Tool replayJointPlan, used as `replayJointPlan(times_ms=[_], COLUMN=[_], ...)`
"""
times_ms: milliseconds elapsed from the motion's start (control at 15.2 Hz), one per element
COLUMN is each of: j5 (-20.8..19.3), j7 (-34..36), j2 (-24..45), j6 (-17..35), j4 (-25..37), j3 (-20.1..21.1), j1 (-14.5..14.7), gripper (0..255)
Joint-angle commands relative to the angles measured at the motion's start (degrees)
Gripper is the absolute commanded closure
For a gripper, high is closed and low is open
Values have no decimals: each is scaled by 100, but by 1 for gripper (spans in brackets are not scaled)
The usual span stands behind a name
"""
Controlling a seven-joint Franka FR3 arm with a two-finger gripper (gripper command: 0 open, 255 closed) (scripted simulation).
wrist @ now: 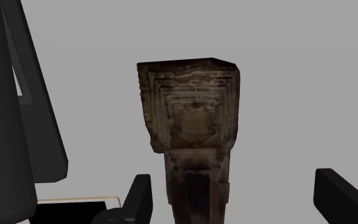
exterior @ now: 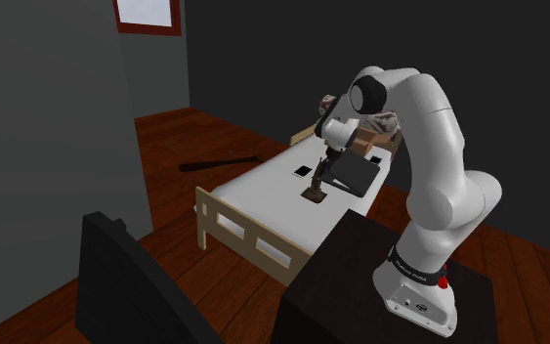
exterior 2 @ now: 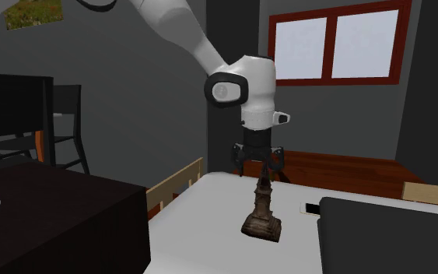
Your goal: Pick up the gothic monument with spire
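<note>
The monument, a brown, weathered stone spire on a square stepped base, stands upright on the white bed, about midway along the mattress. The gripper hangs straight above the monument, pointing down, with the tip of the spire reaching up between its fingers. The claw is released: in the wrist view the two fingers stand wide apart on either side of the shaft. One is just beside the shaft with a thin gap, the other well clear, and neither touches it.

A flat black slab lies on the mattress just beside the monument, on its side towards the stand. A small phone lies near the base, on the side away from the stand. Pillows sit at the bed's end well beyond the monument. A dark bat lies on the wooden floor, well apart from the monument.
</note>
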Motion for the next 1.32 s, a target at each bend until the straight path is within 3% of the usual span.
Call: replayJointPlan(times_ms=[0,594,660,1254], j5=[43,221,218,221], j7=[-20,-162,-160,-161], j2=[391,883,880,884], j6=[-77,162,158,162], j4=[512,790,790,791], j3=[91,303,301,303], j1=[-190,-352,-352,-352], gripper=[0,0,255,255])
